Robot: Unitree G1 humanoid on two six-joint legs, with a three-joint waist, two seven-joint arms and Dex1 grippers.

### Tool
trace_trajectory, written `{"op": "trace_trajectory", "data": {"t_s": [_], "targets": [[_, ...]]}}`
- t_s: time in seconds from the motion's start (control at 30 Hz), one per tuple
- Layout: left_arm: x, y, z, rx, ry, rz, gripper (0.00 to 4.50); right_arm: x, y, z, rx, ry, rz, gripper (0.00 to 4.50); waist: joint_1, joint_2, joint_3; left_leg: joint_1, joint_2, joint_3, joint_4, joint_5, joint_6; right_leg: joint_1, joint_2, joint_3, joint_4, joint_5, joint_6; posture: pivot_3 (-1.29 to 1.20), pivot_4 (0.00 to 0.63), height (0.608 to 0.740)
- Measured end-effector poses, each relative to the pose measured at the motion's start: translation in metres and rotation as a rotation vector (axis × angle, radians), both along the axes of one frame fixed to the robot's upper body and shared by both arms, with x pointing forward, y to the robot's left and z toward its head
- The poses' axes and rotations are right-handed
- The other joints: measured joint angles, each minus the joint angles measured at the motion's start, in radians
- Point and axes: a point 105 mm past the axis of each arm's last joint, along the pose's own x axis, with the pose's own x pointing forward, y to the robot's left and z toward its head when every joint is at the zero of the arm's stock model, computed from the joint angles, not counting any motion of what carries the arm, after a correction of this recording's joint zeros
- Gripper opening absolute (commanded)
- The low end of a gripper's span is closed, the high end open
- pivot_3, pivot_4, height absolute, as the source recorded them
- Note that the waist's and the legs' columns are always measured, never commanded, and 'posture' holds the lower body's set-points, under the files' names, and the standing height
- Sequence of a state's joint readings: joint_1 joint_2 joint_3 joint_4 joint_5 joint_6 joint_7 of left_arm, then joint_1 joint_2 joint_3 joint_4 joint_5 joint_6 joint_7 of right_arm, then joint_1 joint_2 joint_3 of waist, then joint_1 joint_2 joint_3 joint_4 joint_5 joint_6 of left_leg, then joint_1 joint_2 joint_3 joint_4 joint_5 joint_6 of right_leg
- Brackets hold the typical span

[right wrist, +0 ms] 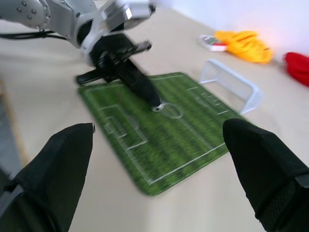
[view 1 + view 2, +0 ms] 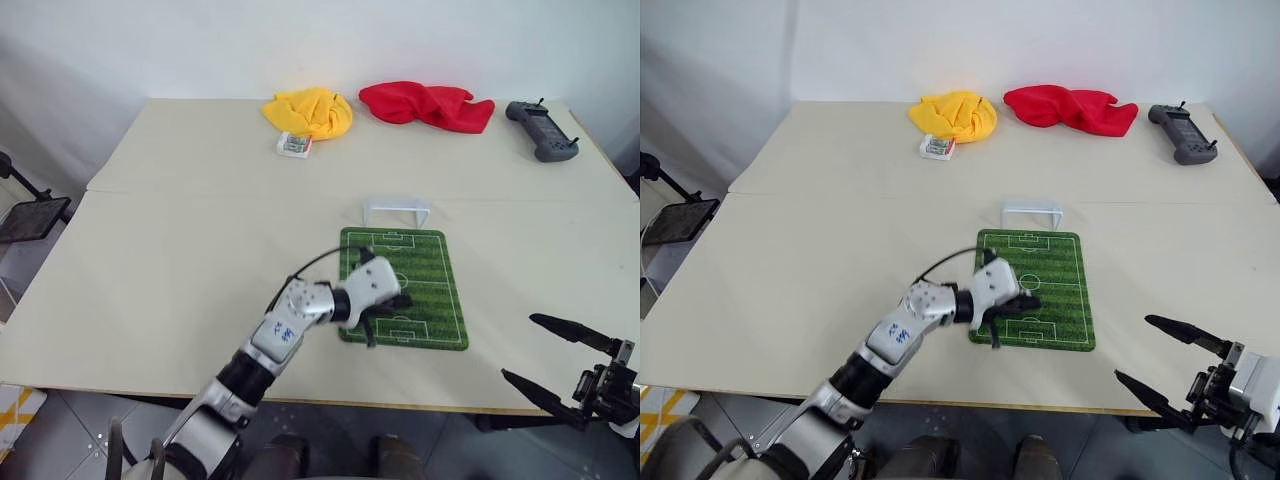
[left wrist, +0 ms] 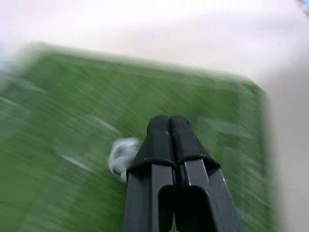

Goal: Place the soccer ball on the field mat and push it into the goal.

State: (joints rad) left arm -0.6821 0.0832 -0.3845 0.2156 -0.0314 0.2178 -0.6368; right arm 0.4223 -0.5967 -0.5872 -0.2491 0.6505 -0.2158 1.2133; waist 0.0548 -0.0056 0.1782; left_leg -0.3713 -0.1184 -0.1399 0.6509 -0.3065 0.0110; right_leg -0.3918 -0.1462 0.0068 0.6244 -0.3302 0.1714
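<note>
Our left hand (image 1: 155,102) was out over the field mat (image 2: 425,290), its two black fingers (image 3: 169,140) pressed flat together with nothing between them. The soccer ball (image 3: 123,157) sat on the mat right beside those fingertips, near the centre circle; it was blurry, so we couldn't say if it was actually touching them. Our right hand (image 2: 545,355) hung off the near right corner of the tabletop (image 2: 200,240), fingers spread wide, holding nothing.

The mat looked like a thin flat rectangle with rounded corners, striped green grass print and white pitch lines. The goal (image 2: 396,210) was a low, wide white frame with a netted back, standing on the tabletop just past the mat's far short edge.

Further back, a crumpled yellow cloth (image 2: 310,112) and a crumpled red cloth (image 2: 425,104) lay near the far edge, both soft and bunched up. A small white box (image 2: 294,146) with coloured marks lay against the yellow one; we couldn't read any writing on it. A dark grey controller (image 2: 541,130) with two little antennas lay at the far right.

The tabletop was plain matte beige, with a seam running across it, set against a white wall. There was grey speckled floor below the near edge.
</note>
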Motion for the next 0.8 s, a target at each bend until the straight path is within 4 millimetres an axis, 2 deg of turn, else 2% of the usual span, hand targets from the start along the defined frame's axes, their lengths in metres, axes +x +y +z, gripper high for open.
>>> {"op": "trace_trajectory", "data": {"t_s": [0.07,0.17,0.3,0.37,0.53,0.6,0.63,0.7,0.8], "targets": [[0.003,0.007,0.008,-0.024,-0.034,-0.010,0.04,0.000,0.001,-0.003,0.029,0.002,-0.024,4.50,-0.005,0.000,0.000,0.000,0.000,0.000,-0.001,0.000,0.000,-0.001,0.000,0.000,0.001,0.000,0.000,0.00,0.150,0.740],[0.001,0.023,0.010,-0.022,-0.044,-0.058,0.04,0.003,0.002,-0.005,0.075,-0.009,-0.055,4.50,-0.012,0.000,0.000,0.000,0.001,0.000,-0.002,0.000,-0.001,-0.002,0.001,0.000,0.002,0.000,0.000,0.00,0.150,0.740],[0.009,0.072,0.019,-0.036,-0.060,-0.045,0.04,0.012,0.000,0.002,0.115,-0.062,-0.109,4.50,-0.027,0.001,0.000,0.000,0.001,0.000,0.000,0.000,-0.001,-0.001,0.001,0.000,0.002,0.000,0.000,0.00,0.150,0.740],[0.008,0.087,0.026,-0.070,-0.064,-0.050,0.04,0.016,-0.001,0.003,0.132,-0.076,-0.126,4.50,-0.028,0.001,0.000,0.000,0.001,0.000,0.000,0.000,-0.001,-0.001,0.000,0.000,0.002,0.000,0.000,0.00,0.150,0.740],[0.013,0.155,0.038,-0.134,-0.083,0.059,0.04,0.020,-0.004,0.004,0.142,-0.103,-0.146,4.50,-0.031,0.002,-0.001,0.002,0.002,-0.001,-0.001,0.000,-0.001,-0.002,0.001,0.000,0.003,0.000,0.000,0.00,0.150,0.740],[0.013,0.197,0.030,-0.120,-0.073,0.173,0.04,0.022,-0.005,0.004,0.146,-0.113,-0.150,4.50,-0.039,0.003,-0.002,0.002,0.002,-0.001,-0.002,0.000,-0.001,-0.002,0.001,0.000,0.003,0.000,0.000,0.00,0.150,0.740],[0.012,0.211,0.026,-0.115,-0.060,0.217,0.04,0.022,-0.006,0.003,0.148,-0.110,-0.157,4.50,-0.039,0.003,-0.002,0.002,0.002,-0.001,-0.002,0.000,-0.001,-0.002,0.001,0.000,0.003,0.000,0.000,0.00,0.150,0.740],[0.010,0.228,0.018,-0.119,-0.034,0.290,0.04,0.023,-0.008,0.001,0.153,-0.106,-0.165,4.50,-0.033,0.003,-0.002,0.002,0.002,-0.001,-0.002,0.000,-0.001,-0.001,0.001,0.000,0.003,0.000,0.000,0.00,0.150,0.740],[0.004,0.233,0.012,-0.129,-0.029,0.344,0.04,0.029,-0.008,0.005,0.162,-0.135,-0.158,4.50,-0.026,0.003,-0.002,0.001,0.001,-0.002,0.000,0.000,-0.001,0.000,0.000,0.000,0.002,0.001,0.000,0.00,0.150,0.740]]}}
